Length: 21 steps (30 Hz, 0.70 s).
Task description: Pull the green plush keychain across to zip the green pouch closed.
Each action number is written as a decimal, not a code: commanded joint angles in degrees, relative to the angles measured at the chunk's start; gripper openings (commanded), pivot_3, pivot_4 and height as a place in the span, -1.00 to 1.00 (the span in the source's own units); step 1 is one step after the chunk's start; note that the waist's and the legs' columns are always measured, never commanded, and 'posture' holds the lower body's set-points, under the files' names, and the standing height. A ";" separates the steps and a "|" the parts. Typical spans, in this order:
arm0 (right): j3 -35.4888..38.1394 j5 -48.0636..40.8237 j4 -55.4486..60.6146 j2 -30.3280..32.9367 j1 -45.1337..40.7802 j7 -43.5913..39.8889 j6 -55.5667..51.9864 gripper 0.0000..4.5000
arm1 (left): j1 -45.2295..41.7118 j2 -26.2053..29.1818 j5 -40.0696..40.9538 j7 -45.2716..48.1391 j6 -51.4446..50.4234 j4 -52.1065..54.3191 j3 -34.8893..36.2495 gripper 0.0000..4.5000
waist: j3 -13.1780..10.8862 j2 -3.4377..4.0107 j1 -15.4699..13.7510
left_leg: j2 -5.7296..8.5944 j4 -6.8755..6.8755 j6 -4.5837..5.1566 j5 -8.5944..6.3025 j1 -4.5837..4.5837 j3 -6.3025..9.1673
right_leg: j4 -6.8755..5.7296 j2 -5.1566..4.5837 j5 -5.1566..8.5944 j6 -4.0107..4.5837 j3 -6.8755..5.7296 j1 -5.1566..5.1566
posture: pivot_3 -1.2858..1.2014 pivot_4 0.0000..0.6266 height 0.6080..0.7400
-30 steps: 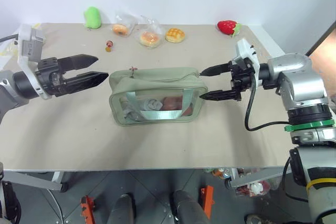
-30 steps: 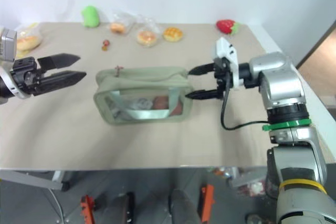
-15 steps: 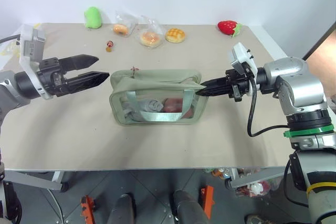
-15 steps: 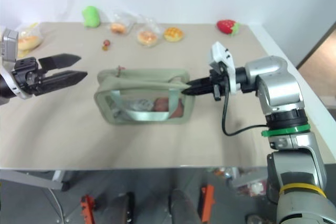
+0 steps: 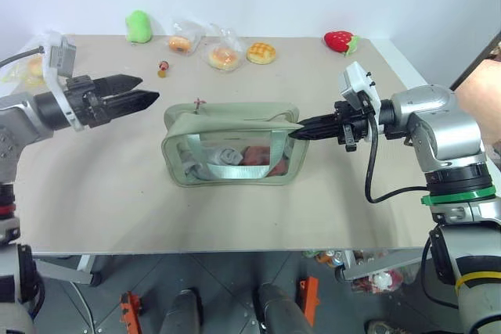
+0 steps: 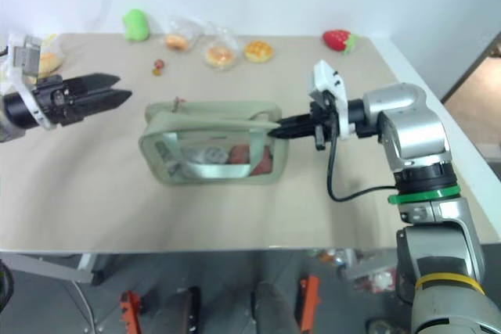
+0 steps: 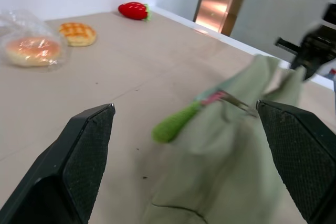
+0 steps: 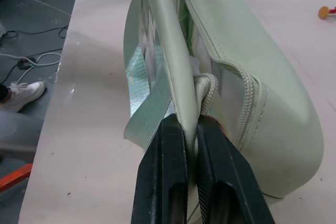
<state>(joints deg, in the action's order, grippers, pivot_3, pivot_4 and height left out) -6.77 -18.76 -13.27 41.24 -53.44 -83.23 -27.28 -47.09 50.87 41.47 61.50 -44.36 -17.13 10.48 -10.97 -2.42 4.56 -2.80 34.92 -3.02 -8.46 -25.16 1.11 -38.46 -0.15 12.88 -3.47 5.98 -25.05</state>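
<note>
Beige desk carried the green pouch at its middle, soft and light. My right tool was pinched shut on its end fabric; my left tool gaped empty near the green plush keychain, best gripped at its fuzzy loop.

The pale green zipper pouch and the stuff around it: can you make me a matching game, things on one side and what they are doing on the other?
Things:
1. right gripper
2. left gripper
3. small lime-green fuzzy plush keychain
4. red plush strawberry

States:
A. lies at the table's far edge
B. open, holding nothing
C. shut on the end of the pale sage-green fabric zipper pouch
D. hangs off the pouch's zipper, untouched

Pairs: 1-C, 2-B, 3-D, 4-A
</note>
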 commanded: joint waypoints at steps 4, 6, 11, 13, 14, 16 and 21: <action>2.04 -1.75 4.58 -0.11 0.62 2.07 0.18 -0.98 | -16.93 -2.51 -12.46 6.22 7.71 -25.82 -7.13 1.00 | 0.01 0.00 -0.04 | 0.00 0.05 0.00 0.00 -0.02 0.07 | -0.09 0.08 0.01 0.00 -0.03 -0.02 | 0.03 -0.52 1.00; 2.41 -2.23 5.78 0.19 1.25 2.49 -0.35 -0.98 | -18.60 -3.74 -15.78 8.35 10.08 -30.20 -9.14 1.00 | 0.01 0.01 0.13 | 0.00 0.03 0.00 -0.01 -0.01 0.04 | -0.13 0.07 0.04 -0.02 0.02 -0.03 | 0.03 -0.52 1.00; 3.62 -3.64 8.87 1.37 2.94 3.35 -1.69 -0.98 | -18.63 -6.49 -21.42 14.17 13.57 -33.34 -13.13 1.00 | 0.01 0.00 0.11 | 0.00 0.01 0.01 -0.01 -0.12 0.11 | -0.48 0.10 0.23 0.01 0.01 -0.21 | 0.03 -0.52 1.00; 4.00 -4.25 9.66 1.72 3.26 3.63 -2.17 -0.98 | -17.67 -7.17 -23.35 16.02 14.60 -32.99 -14.38 1.00 | 0.00 0.00 0.13 | 0.00 0.01 0.01 -0.01 -0.12 0.12 | -0.54 0.11 0.27 0.04 0.00 -0.24 | 0.03 -0.52 1.00; 4.03 -4.41 9.90 1.86 3.33 3.82 -2.30 -0.98 | -17.35 -7.44 -23.92 16.78 14.70 -32.84 -14.65 1.00 | 0.01 0.01 0.14 | 0.00 0.00 0.01 -0.01 -0.12 0.12 | -0.55 0.12 0.27 0.04 0.01 -0.24 | 0.03 -0.52 1.00; 4.05 -4.62 10.14 2.06 3.44 4.07 -2.44 -0.98 | -17.20 -7.95 -23.36 18.40 13.05 -31.79 -14.04 1.00 | 0.01 0.01 0.11 | 0.00 0.00 0.01 -0.01 -0.10 0.12 | -0.57 0.12 0.28 0.05 0.01 -0.24 | 0.03 -0.52 1.00; 3.74 -4.77 9.73 2.32 3.43 4.41 -2.37 -0.98 | -15.22 -7.25 -21.82 23.17 8.94 -25.41 -13.51 1.00 | 0.00 0.01 0.04 | 0.01 0.05 0.01 -0.01 -0.14 0.12 | -0.56 0.09 0.28 0.04 0.01 -0.22 | 0.03 -0.52 1.00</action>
<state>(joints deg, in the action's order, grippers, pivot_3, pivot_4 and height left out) -5.55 -22.18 -5.49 42.83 -49.44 -79.02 -29.83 -62.13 42.63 18.53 82.78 -34.45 -45.91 -4.00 -10.96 -2.42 4.59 -2.79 34.97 -3.01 -8.48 -25.30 1.23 -39.02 -0.05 13.16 -3.43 6.00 -25.28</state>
